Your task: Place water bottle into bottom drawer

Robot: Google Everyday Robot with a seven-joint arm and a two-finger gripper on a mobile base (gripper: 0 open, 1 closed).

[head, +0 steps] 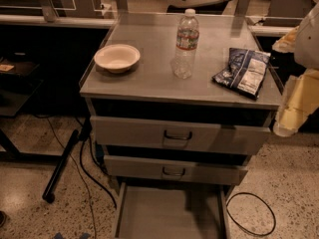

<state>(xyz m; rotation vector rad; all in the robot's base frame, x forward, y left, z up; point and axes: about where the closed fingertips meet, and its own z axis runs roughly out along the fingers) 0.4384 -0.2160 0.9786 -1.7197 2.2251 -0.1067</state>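
Honestly, nothing's been grabbed yet; the gripper (289, 113) hangs at the far edge of the view, just off the corner of the cabinet top (149, 86) and well above the first drawer front, holding nothing; whether it's spread or clamped, I can't tell.

The water bottle (186, 44) stands upright with its cap on, well apart from the gripper, further in over the cabinet; the crinkly snack bag (242, 71) lies between the two, so I'd guess a reach has to go over or around it rather than straight through. The pale bowl (117, 58) sits beyond the bottle, farthest from the gripper, so it's probably no bother.

The bottom drawer (159, 213) is pulled out below the gripper and inward from it, floor bare, presumably so the bottle can drop straight in; the two upper drawers (179, 136) look closed, which keeps that path down clear.
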